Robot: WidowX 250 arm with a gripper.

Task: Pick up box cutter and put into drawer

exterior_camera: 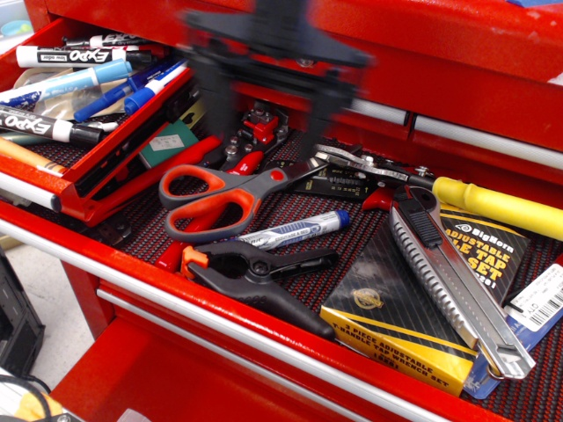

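Box cutter (pixel 457 286) diagonal, blade lower-right.

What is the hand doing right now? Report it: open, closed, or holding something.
Hand: open, its two fingers spread apart and holding nothing. It is motion-blurred above the back of the drawer, well away from the box cutter.

Open red drawer (pixel 264 338), black-and-red liner. Box cutter (pixel 457 281): lay diagonally atop a black-and-yellow tap set box (pixel 396 316), at right. Yellow-handled tool (pixel 497 207): just behind it. Orange-handled scissors (pixel 229 193), blue-capped marker (pixel 295 231), black spring clamp (pixel 255 272): centre. Pincer (pixel 268 97): blurred, jaws spread, hung above the drawer's rear, well apart from the cutter.
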